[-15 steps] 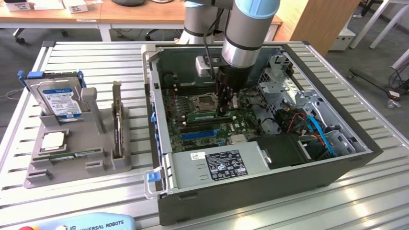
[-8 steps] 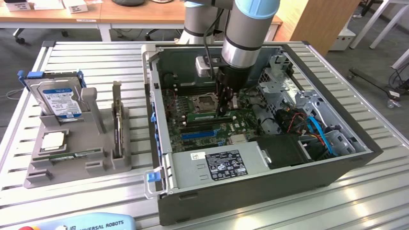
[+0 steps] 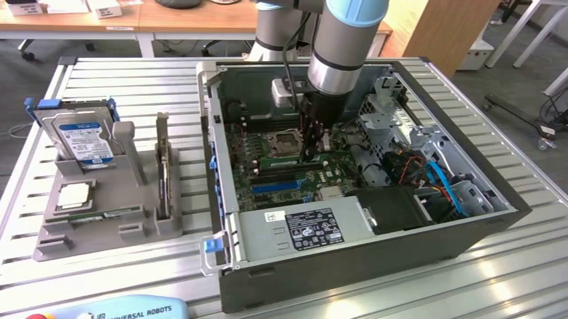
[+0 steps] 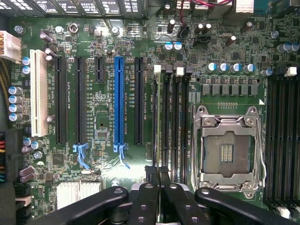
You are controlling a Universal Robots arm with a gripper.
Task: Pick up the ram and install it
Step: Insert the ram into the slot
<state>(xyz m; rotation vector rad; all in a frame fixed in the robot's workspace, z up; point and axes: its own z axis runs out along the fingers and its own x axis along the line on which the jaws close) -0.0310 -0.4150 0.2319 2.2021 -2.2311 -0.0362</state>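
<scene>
We count one processor socket [image 4: 228, 151]. Just beside it we count four memory slots [image 4: 169, 117]. Beyond those, going away from the socket, come three long black slots [image 4: 139, 101], one blue slot [image 4: 118, 101], one short black slot [image 4: 99, 69] and, farthest off, one white slot [image 4: 38, 93]. One gripper [image 4: 159, 183] hangs near the socket.

Open from above only; walled all round by case [image 3: 337, 279]. Blocked mid-board by arm [image 3: 342, 46], with gripper [image 4: 158, 171] clamped on ram [image 4: 157, 122] at the memory slots. Low and clear just beside that, over socket [image 4: 228, 150]. Flat and passable over card slots [image 4: 118, 98] too. Shut off at near side by PSU [image 3: 302, 229]. Crowded at exterior view's right by drive cage [image 3: 404, 126], cables [image 3: 443, 186] and black shroud [image 3: 400, 206]. Outside, at exterior view's left, obstructed by holder [image 3: 98, 229] with upright drive [image 3: 84, 136]; open over table [image 3: 133, 80] slats far of it.
</scene>
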